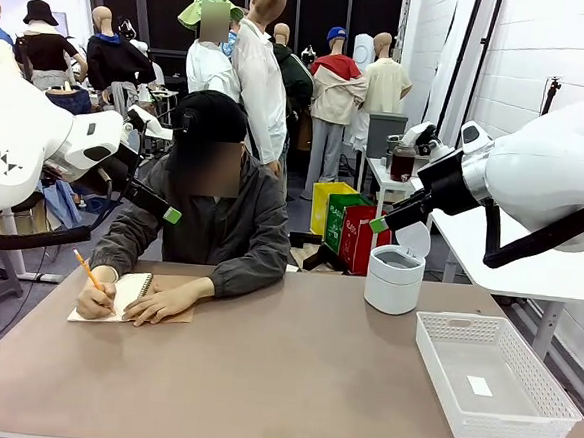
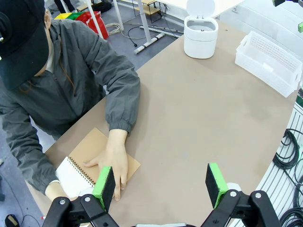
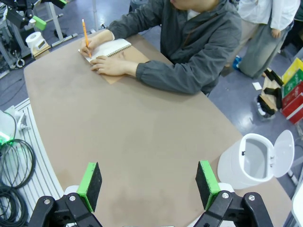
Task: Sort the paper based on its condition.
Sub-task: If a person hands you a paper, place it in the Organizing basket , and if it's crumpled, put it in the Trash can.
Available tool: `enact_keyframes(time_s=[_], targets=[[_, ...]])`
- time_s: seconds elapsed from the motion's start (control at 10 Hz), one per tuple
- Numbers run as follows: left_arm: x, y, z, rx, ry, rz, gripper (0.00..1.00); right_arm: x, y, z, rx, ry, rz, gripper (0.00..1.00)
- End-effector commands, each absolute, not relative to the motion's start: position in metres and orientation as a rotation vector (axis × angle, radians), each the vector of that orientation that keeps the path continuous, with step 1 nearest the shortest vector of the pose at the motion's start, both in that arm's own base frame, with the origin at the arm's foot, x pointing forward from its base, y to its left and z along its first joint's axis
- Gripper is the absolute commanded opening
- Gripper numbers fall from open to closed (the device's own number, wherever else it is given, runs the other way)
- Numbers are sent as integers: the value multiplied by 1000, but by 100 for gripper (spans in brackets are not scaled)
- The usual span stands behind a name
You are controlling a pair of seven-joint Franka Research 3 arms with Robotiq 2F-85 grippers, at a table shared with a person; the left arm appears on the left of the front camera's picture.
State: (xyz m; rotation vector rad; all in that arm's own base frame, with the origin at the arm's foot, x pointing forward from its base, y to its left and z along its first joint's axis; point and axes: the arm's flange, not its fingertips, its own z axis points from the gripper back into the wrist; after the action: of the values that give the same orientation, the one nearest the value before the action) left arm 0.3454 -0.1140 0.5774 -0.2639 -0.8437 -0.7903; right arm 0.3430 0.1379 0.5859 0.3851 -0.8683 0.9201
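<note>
2 grippers: left gripper (image 2: pixel 160 183) and right gripper (image 3: pixel 148 182) both hang above the table (image 1: pixel 290 389)
Left fingers: spread wide, nothing between the green pads
Right fingers: spread wide too, nothing held
Paper: 1 white page, the paper (image 1: pixel 114 295), lies flat at the far left of the table on a brown notebook (image 1: pixel 177 314); cannot tell if it is loose or bound at the spiral
Person: sits at the far side writing on that page with a pencil (image 1: pixel 86 270); pencil hand (image 1: pixel 94 303) on the page's left part, flat hand (image 1: pixel 163 304) pinning the notebook
Key relation: from the left fingers the page lies just past and outside 1 pad, at the bottom left of the left wrist view, partly behind that pad; from the right fingers it is well apart, at the far end of the table
Nearer arm: left, by my judgement; the right would have to cross the middle
Long axis: hard to call with both hands over the page; the spiral edge faces the table's middle
Sort targets: white bin (image 1: pixel 394 278) with its lid up at the far right, white basket (image 1: pixel 430 351) at the near right holding 1 small sticker (image 1: pixel 479 385)
Stage: likely waiting, no sheet free to pick yet
Risk: reaching in now would meet the person's hands
</note>
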Motion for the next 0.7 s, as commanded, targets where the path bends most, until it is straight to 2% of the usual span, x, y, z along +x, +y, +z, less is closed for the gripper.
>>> enact_keyframes(time_s=[0.0, 0.6], targets=[[345, -113, 579, -268, -836, -791, 100, 343, 137, 586, 394, -863, 922, 100], [345, -113, 579, -268, -836, -791, 100, 343, 137, 586, 394, -863, 922, 100]])
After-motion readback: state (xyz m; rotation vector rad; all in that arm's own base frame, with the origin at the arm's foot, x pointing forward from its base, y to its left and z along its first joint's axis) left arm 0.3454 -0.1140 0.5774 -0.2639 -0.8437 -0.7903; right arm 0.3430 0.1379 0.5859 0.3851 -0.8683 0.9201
